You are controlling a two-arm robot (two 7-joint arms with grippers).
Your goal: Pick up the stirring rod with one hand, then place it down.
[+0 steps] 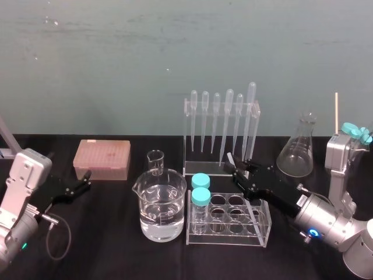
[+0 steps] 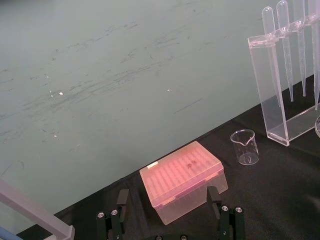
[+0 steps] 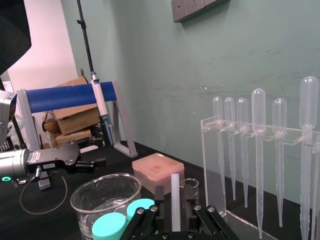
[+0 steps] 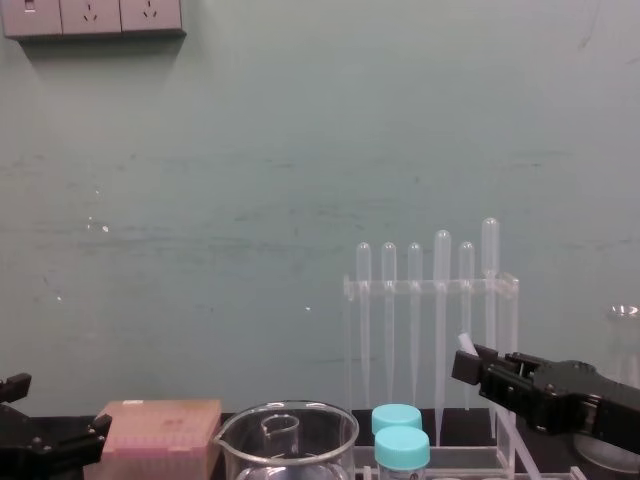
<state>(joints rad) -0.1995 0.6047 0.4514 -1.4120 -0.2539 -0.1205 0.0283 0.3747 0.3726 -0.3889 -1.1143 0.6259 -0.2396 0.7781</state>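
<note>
I can read no writing here: the white label [image 1: 302, 200] on my right arm's wrist is too small, possibly just a part tag. The right gripper [image 1: 240, 168] reaches in low from the right, forearm slanting over the black table [image 1: 105, 251], and sits just in front of the pipette rack [image 1: 221, 166] and behind the test tube rack [image 1: 228, 224]. Its jaws are narrowed around the stirring rod [image 1: 250, 204], which leans loose between them at a tilt. The upper end pokes out above the fingers [image 3: 150, 215] and the lower end slants down over the tube rack. The left gripper [image 1: 86, 181] rests low on the left, jaws spread wide, gripping nothing, with the pink tip box [image 1: 102, 158] just ahead of it
</note>
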